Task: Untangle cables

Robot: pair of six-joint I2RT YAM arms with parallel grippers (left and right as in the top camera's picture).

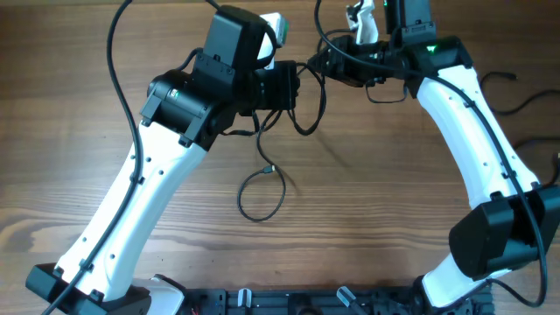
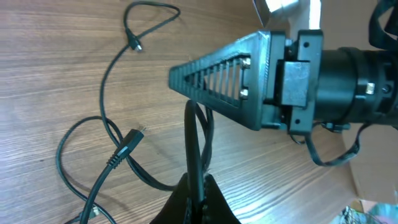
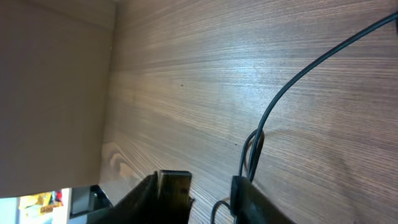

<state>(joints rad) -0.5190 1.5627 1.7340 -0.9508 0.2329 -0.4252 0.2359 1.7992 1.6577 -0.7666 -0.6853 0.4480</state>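
Left pincer (image 2: 198, 186), pinching the cables (image 2: 191, 134) near the tabletop's far edge, should pull gently away from the spread right pincer (image 3: 204, 182).

Thin black flexible cables (image 2: 127, 146) on brown wood-grain table (image 1: 367, 201). Beside cables, robot arms (image 1: 131, 219): white links, black joints. Small green light (image 1: 430, 48) beyond cables. Black lattice-patterned fingers (image 2: 211, 78) above cables.

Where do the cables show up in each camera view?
Overhead: cables loop at the picture's centre, trailing downward.
Left wrist: cables fill the left half, one strand rising from the left fingers.
Right wrist: cables on the right side, curving to the top right corner.
Shared landmark: the wooden table.
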